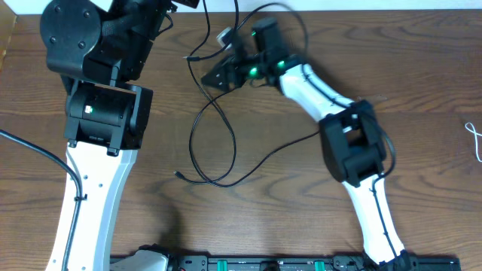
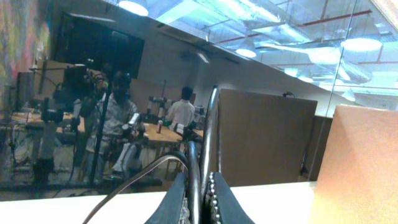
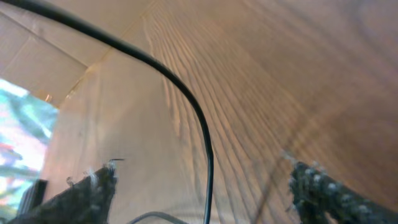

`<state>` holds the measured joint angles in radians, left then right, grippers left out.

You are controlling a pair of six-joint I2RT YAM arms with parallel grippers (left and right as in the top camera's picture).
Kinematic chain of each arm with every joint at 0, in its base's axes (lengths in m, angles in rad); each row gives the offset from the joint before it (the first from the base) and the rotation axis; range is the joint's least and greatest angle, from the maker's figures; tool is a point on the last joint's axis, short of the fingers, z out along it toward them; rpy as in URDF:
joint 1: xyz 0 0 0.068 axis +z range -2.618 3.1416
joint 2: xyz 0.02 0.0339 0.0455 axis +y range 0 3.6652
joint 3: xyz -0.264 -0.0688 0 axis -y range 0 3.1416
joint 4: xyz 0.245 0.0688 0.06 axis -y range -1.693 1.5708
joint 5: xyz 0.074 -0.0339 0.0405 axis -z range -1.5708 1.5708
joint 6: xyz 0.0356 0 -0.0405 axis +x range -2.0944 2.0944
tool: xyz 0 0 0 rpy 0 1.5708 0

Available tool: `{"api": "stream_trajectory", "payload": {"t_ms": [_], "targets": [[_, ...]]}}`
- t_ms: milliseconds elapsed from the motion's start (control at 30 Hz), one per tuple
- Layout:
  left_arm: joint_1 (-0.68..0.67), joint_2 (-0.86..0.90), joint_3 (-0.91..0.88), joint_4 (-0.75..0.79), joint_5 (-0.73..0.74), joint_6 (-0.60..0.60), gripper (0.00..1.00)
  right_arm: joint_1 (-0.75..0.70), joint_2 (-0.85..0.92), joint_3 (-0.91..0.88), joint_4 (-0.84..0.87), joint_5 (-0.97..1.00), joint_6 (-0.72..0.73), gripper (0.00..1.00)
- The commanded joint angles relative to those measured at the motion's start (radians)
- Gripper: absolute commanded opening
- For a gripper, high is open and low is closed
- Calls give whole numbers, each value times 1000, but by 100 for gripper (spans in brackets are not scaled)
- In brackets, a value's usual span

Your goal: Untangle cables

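Near the far edge of the table (image 1: 422,45), your left gripper (image 2: 200,186) is clamped on a black cable (image 2: 208,124), your right gripper (image 3: 205,186) gapes around a strand (image 3: 209,158), and the loops (image 1: 190,139) mid-table cross, so most untangling remains.

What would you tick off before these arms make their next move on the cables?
1. Left hand shut on a black cable: ok.
2. Right hand open, ready to close: ok.
3. A black strand runs between the right fingers: ok.
4. Loops on the wood lie free of each other: not ok, strands cross.
5. White cable lies apart from both arms: ok.
6. Both hands are on the same cable: cannot tell.
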<state>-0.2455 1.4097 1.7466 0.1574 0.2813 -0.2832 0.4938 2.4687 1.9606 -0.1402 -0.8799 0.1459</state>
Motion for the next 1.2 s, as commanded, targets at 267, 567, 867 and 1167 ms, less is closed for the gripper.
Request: {"api": "stream_trajectory", "payload": {"t_ms": [267, 567, 867, 1167], "targets": [[5, -26, 6, -48, -9, 16, 7, 182, 68, 6, 12, 649, 26, 41], [37, -28, 6, -64, -10, 16, 8, 173, -12, 7, -70, 724, 41, 1], [126, -27, 6, -166, -10, 16, 7, -8, -404, 7, -424, 716, -30, 1], [144, -22, 6, -270, -10, 17, 8, -145, -501, 7, -735, 716, -232, 1]]}}
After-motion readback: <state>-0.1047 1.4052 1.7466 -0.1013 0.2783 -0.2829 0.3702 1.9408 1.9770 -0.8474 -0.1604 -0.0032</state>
